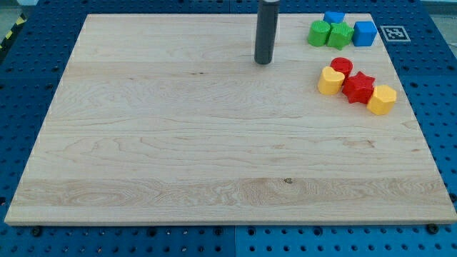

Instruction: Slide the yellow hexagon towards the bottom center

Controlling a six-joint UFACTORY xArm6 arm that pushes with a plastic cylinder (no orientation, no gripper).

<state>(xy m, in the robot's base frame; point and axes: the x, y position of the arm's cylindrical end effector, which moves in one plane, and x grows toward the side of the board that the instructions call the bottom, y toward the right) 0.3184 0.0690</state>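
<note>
Near the board's right edge, toward its top right corner, sits the yellow hexagon, a chunky six-sided block touching the red star. My tip, a bare rod without any claw, stands well apart near the top edge.

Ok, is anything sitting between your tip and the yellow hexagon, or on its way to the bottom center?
Yes: the red star and yellow heart sit between my tip and the yellow hexagon. From the hexagon down-left to the bottom center, nothing visible blocks the board.
</note>
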